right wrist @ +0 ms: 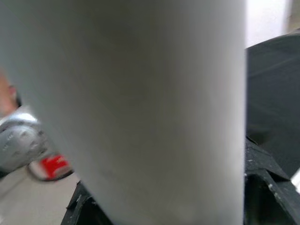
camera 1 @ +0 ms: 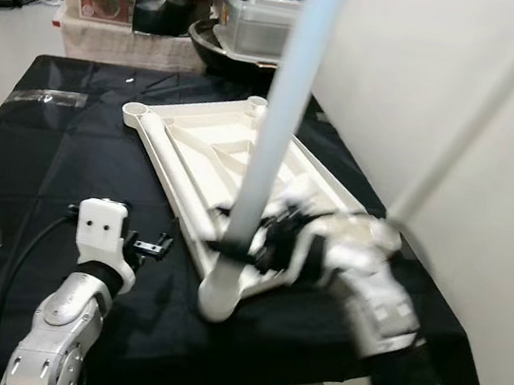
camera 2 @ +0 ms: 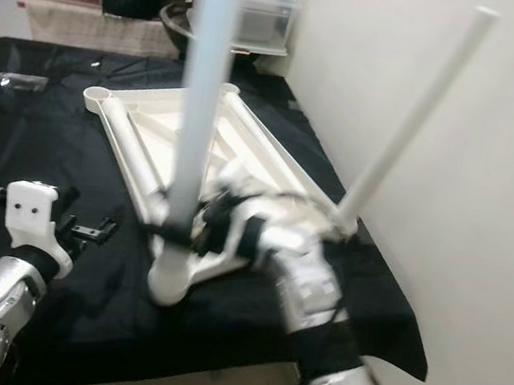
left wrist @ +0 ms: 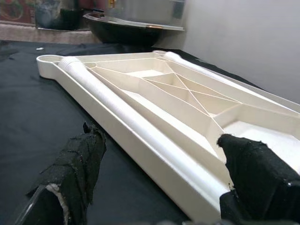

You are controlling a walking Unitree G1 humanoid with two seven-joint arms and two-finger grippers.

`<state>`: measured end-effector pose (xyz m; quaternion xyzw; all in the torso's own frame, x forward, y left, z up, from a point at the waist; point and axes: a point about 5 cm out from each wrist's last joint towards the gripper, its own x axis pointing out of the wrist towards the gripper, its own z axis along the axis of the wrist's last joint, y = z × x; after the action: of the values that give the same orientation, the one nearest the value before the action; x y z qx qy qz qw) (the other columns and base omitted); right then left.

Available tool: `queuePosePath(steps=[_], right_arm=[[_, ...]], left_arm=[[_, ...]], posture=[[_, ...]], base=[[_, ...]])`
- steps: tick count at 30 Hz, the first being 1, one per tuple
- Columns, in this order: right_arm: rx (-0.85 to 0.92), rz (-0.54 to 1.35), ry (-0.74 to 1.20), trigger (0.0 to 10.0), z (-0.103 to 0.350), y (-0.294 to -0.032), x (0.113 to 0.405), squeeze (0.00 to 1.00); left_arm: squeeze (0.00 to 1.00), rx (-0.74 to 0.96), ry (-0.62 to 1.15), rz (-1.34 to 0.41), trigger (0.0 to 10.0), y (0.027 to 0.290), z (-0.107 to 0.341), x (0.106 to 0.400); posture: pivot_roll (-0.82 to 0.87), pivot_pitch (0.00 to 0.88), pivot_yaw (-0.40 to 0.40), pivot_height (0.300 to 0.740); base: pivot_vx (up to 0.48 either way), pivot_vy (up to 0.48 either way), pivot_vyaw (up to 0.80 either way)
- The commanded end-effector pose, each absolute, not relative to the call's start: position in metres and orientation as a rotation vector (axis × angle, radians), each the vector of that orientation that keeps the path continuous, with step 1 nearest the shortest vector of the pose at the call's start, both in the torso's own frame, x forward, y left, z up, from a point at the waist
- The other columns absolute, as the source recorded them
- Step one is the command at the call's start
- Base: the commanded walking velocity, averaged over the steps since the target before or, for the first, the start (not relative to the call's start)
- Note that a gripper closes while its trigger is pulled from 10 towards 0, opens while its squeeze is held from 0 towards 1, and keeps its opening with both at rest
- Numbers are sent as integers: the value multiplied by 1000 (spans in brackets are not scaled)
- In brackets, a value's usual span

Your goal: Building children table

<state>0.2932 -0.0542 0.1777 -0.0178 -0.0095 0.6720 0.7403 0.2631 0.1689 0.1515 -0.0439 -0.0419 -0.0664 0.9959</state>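
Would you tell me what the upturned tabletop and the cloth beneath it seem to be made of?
The tabletop looks like moulded plastic, cream and matte: its underside shows cast ribs and round leg sockets. The black cloth looks like soft fabric, dull and creased, draping over the edge.

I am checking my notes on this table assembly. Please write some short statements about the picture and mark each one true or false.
1. The white tabletop lies upside down on the black cloth. True.
2. Four legs stand upright in the tabletop. False: two stand upright, and a third leg lies flat on the tabletop.
3. The right gripper holds the near upright leg close to its base. True.
4. The left gripper is shut on the lying leg. False: its jaws are open.
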Motion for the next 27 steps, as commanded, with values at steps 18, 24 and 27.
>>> queuePosePath(steps=[18,24,27], right_arm=[[0,78,171,0,144,-136,363,0],[-32,-223,202,0,132,-169,349,0],[4,-141,239,10000,128,-153,348,0]], left_arm=[[0,-108,-84,-136,10000,169,151,261],[0,-106,-82,-135,10000,169,151,261],[0,-105,-80,-136,10000,169,151,262]], posture=[[92,0,-126,740],[80,0,-116,740],[76,0,-112,740]], base=[[0,0,0],[0,0,0],[0,0,0]])
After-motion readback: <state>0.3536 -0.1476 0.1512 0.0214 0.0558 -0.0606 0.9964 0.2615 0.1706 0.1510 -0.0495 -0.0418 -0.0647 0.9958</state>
